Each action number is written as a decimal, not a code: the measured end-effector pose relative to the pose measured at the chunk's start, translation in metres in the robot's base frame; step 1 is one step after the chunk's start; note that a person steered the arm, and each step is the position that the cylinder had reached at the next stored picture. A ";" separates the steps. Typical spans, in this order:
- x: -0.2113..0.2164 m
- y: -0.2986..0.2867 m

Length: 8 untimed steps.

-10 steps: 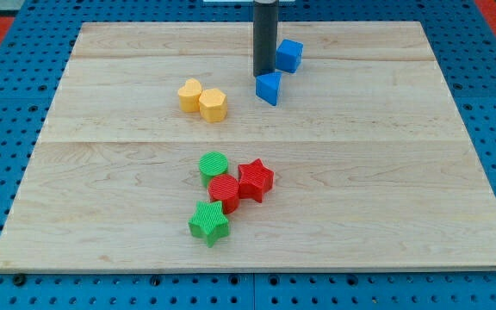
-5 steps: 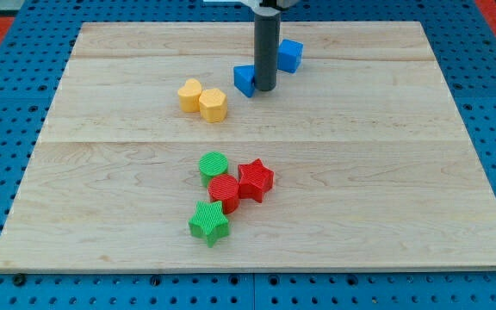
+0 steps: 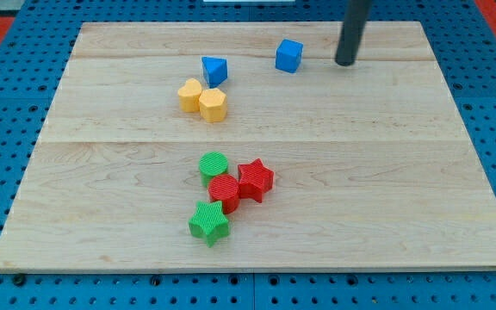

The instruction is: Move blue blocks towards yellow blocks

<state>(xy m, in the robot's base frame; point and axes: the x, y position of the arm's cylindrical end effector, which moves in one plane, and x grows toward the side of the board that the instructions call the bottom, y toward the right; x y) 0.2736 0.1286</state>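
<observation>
A blue triangular block (image 3: 214, 69) lies just above the two yellow blocks, almost touching the yellow hexagon (image 3: 213, 104). The other yellow block (image 3: 190, 94) sits against the hexagon's left side. A blue cube (image 3: 288, 55) lies farther to the view's right near the top of the board. My tip (image 3: 344, 62) rests on the board to the right of the blue cube, apart from it by a gap.
A cluster lies in the lower middle of the wooden board (image 3: 403, 172): a green round block (image 3: 213, 164), a red round block, a red star (image 3: 256, 179) and a green star (image 3: 208, 222). A blue pegboard surrounds the board.
The blue triangular block has been pushed left, now beside the yellow blocks. My tip has left it and moved right, past the blue cube.
</observation>
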 end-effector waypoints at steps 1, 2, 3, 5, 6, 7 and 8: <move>-0.004 -0.069; -0.006 -0.106; -0.037 -0.118; 0.042 -0.113; 0.045 -0.113; -0.022 -0.093; -0.043 -0.136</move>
